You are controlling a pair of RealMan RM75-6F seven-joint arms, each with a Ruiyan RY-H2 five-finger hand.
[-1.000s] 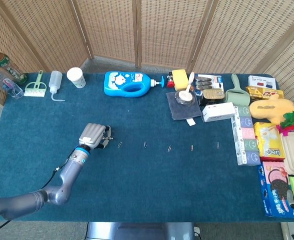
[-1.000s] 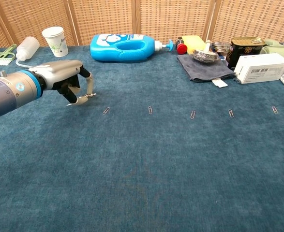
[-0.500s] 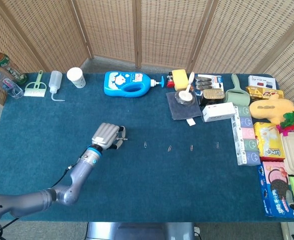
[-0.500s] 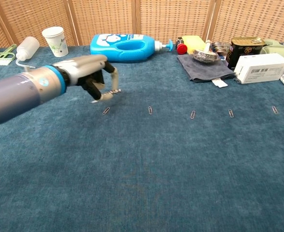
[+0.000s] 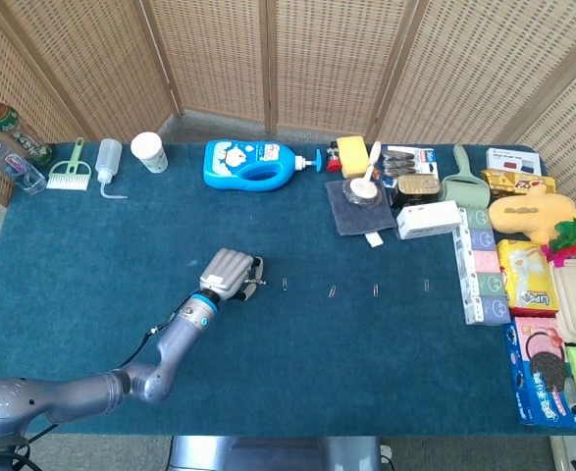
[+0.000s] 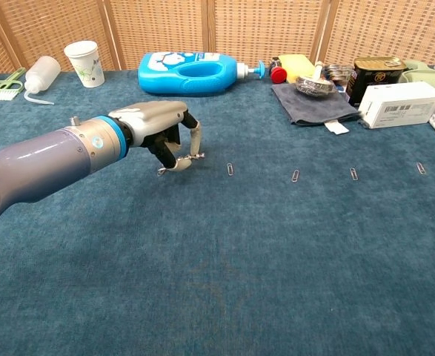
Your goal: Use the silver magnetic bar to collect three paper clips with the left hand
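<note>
left grey robot hand (image 6: pixel 169 137) pinching slim silver magnetic bar (image 6: pixel 191 157) low over blue felt table (image 6: pixel 224 267), tip aimed along row toward next small wire paper clip (image 6: pixel 230 170)

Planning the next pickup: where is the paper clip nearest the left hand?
In the chest view, the nearest paper clip lies on the blue cloth just below the left hand, first in the row.
</note>
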